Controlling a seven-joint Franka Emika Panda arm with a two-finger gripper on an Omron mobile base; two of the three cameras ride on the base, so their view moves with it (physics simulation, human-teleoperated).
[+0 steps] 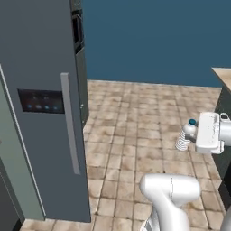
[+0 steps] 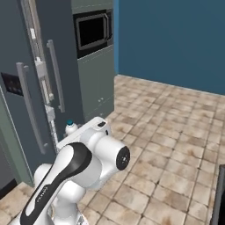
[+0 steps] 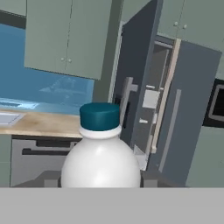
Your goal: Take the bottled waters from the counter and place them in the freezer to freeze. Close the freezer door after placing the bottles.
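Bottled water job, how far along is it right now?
Done: one bottled water is off the counter. In hand: the gripper is shut on it, carried above the tiled floor facing the freezer, whose freezer door stands open. Left: placing it on a shelf, then closing the door. The second bottle's whereabouts can't be told from these views.

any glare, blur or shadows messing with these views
Left base view: flat even light, soft edges, no glare on the freezer door. Right base view: the arm blocks most of the bottled water. Hand view: the bottle looms large and whitish, background sharp, no cast shadows visible.
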